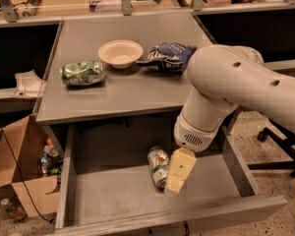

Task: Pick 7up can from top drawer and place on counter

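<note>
The grey counter (137, 90) fills the upper frame, with the top drawer (113, 195) open below it. From the right, the white arm (236, 82) sets its gripper (178, 173) low at centre, just beside the 7up can (158, 165) lying on the drawer floor. Whether the gripper is open cannot be told. The can is likely light, smooth and apt to roll, and is best gripped across its middle.

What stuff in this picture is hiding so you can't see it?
Camera view: the 7up can, partly covered by the gripper low in the top drawer.
Camera view: the drawer's back, dark under the counter.
Camera view: the robot arm, cut off at the right edge.
</note>
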`<state>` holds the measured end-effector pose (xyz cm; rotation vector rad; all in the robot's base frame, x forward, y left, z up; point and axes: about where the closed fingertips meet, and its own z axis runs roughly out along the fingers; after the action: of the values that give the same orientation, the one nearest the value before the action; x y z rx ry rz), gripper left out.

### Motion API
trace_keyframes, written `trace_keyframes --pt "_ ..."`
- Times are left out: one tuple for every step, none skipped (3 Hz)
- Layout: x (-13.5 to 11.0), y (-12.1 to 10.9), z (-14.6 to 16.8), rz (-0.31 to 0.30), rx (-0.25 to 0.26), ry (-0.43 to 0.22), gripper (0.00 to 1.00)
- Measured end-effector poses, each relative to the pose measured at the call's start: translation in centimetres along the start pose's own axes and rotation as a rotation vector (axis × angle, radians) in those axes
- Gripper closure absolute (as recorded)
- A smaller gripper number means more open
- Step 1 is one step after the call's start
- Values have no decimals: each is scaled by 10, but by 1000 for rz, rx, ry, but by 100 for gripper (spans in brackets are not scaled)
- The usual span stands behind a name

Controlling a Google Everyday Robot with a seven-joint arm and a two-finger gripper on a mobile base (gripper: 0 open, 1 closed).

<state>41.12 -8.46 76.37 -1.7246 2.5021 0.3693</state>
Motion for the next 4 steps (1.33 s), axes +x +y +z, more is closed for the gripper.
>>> trace_keyframes --pt "5 -16 22 74 -14 23 0" --pt "14 -28 37 140 -38 43 0" --pt "14 -28 37 141 -38 43 0" --pt "25 -30 58 182 -84 66 0"
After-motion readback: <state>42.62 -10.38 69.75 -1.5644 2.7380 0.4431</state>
